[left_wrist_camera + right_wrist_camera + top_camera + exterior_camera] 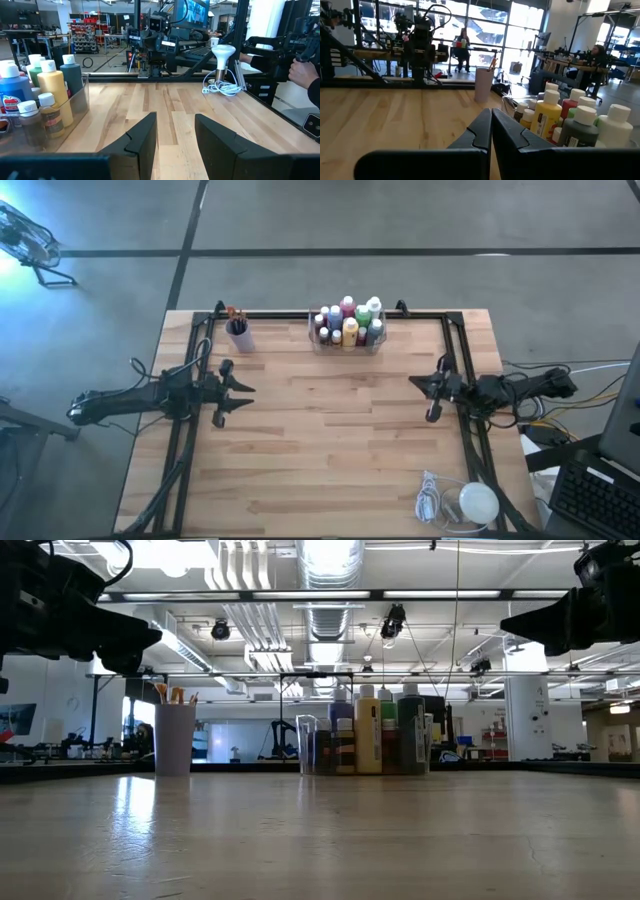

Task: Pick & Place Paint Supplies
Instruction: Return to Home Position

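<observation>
Several small pale-capped paint bottles (348,325) stand upright in a clear tray (345,346) at the table's far edge; they also show in the low view (368,735), the left wrist view (50,92) and the right wrist view (560,120). Thin paintbrushes (235,314) stick up out of a purple cup (239,335) left of the tray. My left gripper (245,395) hovers open over the table's left half, its fingers (142,137) apart. My right gripper (418,385) hovers shut over the right half, its fingers (480,132) closed together. Both are well short of the tray.
A white round lump with a coiled cord (468,502) lies near the table's near right corner. Dark frame rails (455,350) run along the left, right and far sides. Bare wood (330,440) lies between the two arms. People sit in the room beyond.
</observation>
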